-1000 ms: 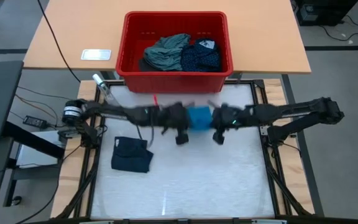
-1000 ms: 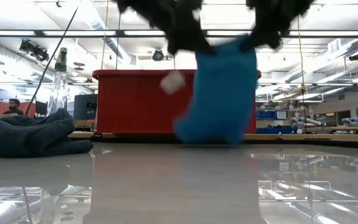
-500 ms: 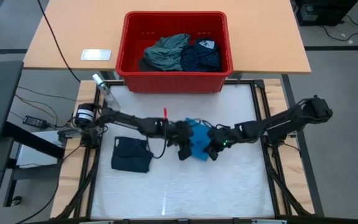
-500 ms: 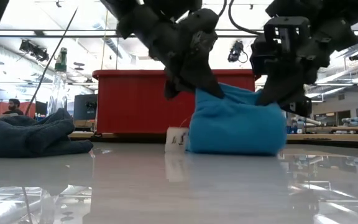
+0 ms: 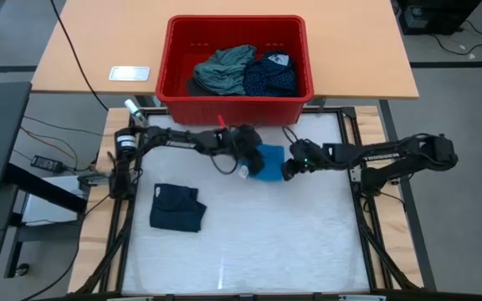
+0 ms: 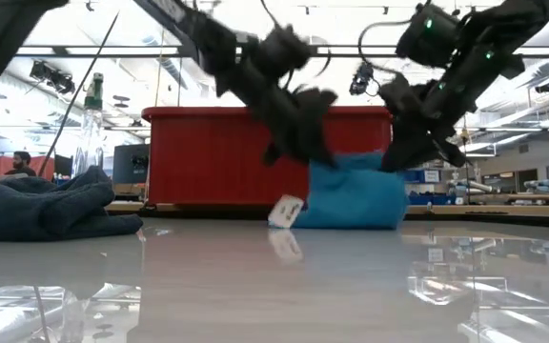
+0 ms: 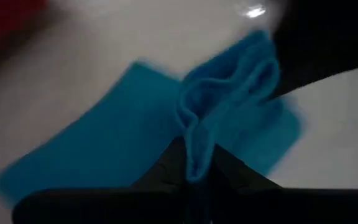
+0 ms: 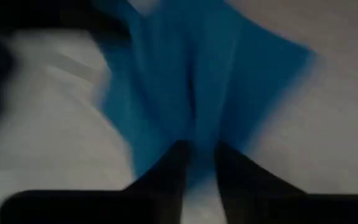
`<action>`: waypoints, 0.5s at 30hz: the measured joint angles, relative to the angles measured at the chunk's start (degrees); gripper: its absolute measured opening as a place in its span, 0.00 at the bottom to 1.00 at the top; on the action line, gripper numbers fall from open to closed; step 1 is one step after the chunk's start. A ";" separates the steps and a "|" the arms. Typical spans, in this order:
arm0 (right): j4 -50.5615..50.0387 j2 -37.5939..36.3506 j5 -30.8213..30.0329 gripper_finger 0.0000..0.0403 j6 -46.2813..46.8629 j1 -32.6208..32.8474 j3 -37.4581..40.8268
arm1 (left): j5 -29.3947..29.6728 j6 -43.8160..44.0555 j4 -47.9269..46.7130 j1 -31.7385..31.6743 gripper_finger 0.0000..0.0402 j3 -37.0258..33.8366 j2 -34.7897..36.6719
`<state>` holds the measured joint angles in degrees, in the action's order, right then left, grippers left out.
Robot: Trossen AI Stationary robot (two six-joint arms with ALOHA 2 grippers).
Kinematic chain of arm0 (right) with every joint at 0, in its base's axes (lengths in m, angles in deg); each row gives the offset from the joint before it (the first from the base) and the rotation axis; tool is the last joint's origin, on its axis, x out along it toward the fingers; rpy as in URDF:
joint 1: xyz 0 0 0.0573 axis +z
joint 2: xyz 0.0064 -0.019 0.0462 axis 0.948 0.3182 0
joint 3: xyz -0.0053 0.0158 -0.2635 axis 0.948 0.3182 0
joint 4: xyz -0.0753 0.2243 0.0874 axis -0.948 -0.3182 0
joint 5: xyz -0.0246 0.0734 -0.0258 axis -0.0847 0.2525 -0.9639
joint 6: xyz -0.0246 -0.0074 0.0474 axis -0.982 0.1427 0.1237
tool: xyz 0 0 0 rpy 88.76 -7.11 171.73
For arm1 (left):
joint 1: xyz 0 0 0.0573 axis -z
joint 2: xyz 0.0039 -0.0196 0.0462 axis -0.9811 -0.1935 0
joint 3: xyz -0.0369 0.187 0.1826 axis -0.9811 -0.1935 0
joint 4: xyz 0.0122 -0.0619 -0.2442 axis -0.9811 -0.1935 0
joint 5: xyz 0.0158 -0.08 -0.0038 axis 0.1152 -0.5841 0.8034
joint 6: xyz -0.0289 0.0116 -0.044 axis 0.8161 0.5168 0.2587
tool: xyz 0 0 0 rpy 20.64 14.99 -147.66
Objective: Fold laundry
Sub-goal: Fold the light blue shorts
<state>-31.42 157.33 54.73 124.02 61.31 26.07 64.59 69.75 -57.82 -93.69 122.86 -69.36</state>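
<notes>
Both grippers have carried the bright blue garment (image 5: 268,160) back toward the red bin (image 5: 235,107), lowering it onto the white table (image 5: 249,242). My left gripper (image 7: 193,171) pinches a fold of it; my right gripper (image 8: 199,163) straddles a fold, jaws slightly parted, hold uncertain. Soft, light cloth: I would grip at the edges. My low and high views show its white tag (image 6: 285,211); my high view shows the folded navy piece (image 5: 176,208).
</notes>
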 joint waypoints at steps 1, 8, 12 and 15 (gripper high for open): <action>-1.45 -0.28 0.35 0.27 0.49 -1.12 0.33 | 0.49 0.64 0.87 -1.22 0.10 -0.09 -1.16; -2.63 -3.22 2.10 0.59 1.97 -2.94 0.06 | 1.25 9.14 3.47 -7.78 0.10 -0.09 -4.03; 4.09 -2.93 3.22 0.61 -5.52 -3.30 0.04 | 0.01 8.69 5.14 -9.61 0.10 -0.09 -3.65; 12.60 -0.91 1.41 0.59 -14.11 -4.49 -0.06 | 0.01 9.00 6.11 -9.84 0.10 -0.09 -3.59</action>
<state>-18.83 156.41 56.14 109.91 56.82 26.01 64.60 78.75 -51.70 -103.53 122.77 -72.95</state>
